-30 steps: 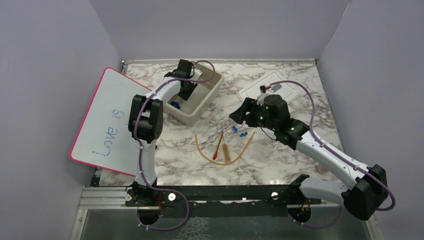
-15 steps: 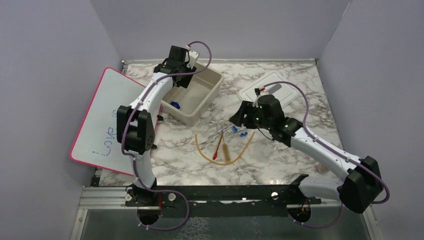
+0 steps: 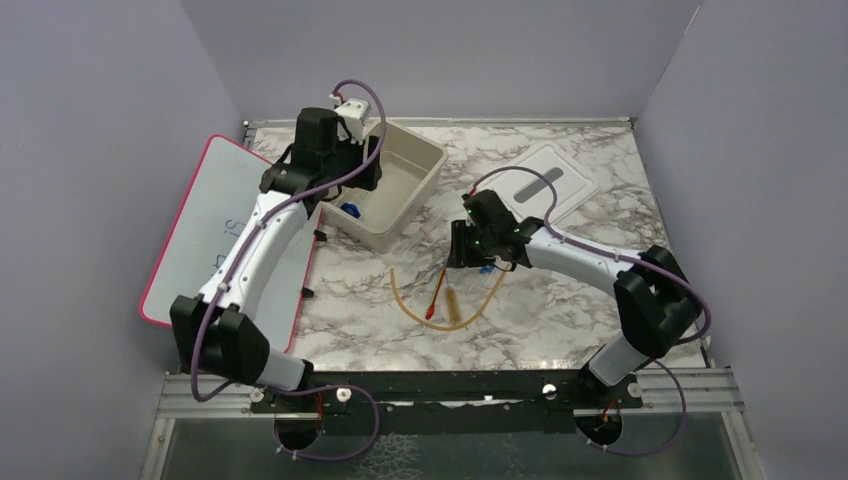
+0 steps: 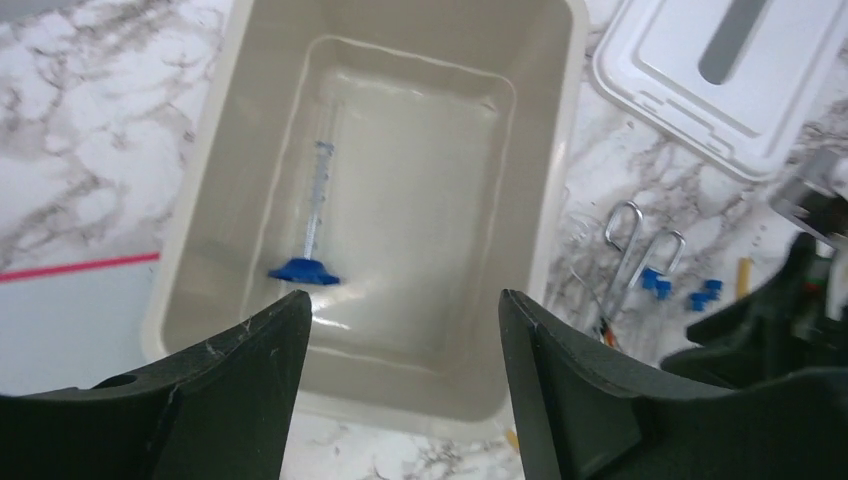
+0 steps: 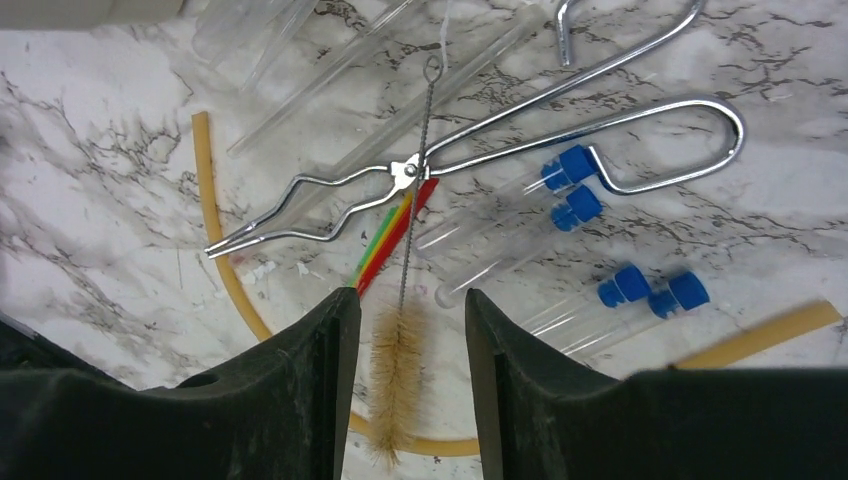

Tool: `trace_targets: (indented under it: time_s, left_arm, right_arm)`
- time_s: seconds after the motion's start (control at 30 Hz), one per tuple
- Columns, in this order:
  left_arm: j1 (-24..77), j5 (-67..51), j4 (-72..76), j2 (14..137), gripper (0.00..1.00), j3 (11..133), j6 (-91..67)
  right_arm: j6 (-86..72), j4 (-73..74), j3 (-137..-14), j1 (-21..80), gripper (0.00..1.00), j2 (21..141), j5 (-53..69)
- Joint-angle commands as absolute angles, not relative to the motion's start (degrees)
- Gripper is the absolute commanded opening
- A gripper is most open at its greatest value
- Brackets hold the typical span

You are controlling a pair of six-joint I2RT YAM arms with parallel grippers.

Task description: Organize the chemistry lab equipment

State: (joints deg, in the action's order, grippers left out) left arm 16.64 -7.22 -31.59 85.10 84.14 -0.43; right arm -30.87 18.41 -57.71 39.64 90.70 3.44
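The right gripper (image 5: 408, 300) is open on both sides of the tan bristle brush (image 5: 397, 375), which points straight ahead, maybe untouched. The left gripper (image 4: 402, 300) is open and empty.

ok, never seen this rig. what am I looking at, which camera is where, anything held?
Two robot arms are bolted at the near edge of a marble table. The wide picture comes from a fixed camera above and behind them. The other two come from a camera on each wrist, looking down past that arm's own two fingers.

The left tool hangs open over a beige rectangular tub, in which a blue-based vial lies. The right tool is open, its fingers either side of a tan bristle brush, not closed on it. Around the brush lie metal tongs, a curved amber rubber tube and clear blue-capped tubes. A white lid and a pink-rimmed whiteboard sit off to the sides.

Nothing is held.
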Motion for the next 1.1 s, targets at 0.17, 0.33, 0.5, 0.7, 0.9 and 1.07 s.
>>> trace_targets:
  time_s: [0.17, 0.33, 0.5, 0.7, 0.9, 1.07]
  left_arm:
    - [16.9, -10.6, -20.3, 64.6, 0.87, 65.3, -6.3]
    - [16.9, -11.6, -13.7, 58.7, 0.94, 57.8, -6.2]
    - [16.9, -11.3, -12.8, 57.9, 0.95, 56.7, -5.6]
    - [16.9, -11.0, -12.0, 57.9, 0.95, 55.2, -5.7]
    - [16.9, -10.7, -11.7, 57.5, 0.95, 54.4, -5.9]
    - [16.9, -10.6, -11.6, 57.2, 0.95, 54.3, -6.0]
  right_arm:
    - [-29.8, 23.5, -64.3, 43.5, 0.39, 98.1, -0.7]
    - [-30.7, 24.7, -65.7, 44.8, 0.36, 100.8, -2.1]
    - [-30.9, 25.5, -66.7, 45.0, 0.24, 102.5, -1.1]
    - [-31.1, 26.4, -67.4, 45.7, 0.25, 104.0, 2.1]
    - [-31.4, 27.9, -68.3, 45.8, 0.26, 106.1, 1.4]
    - [-32.0, 28.1, -68.2, 46.1, 0.26, 106.7, 0.7]
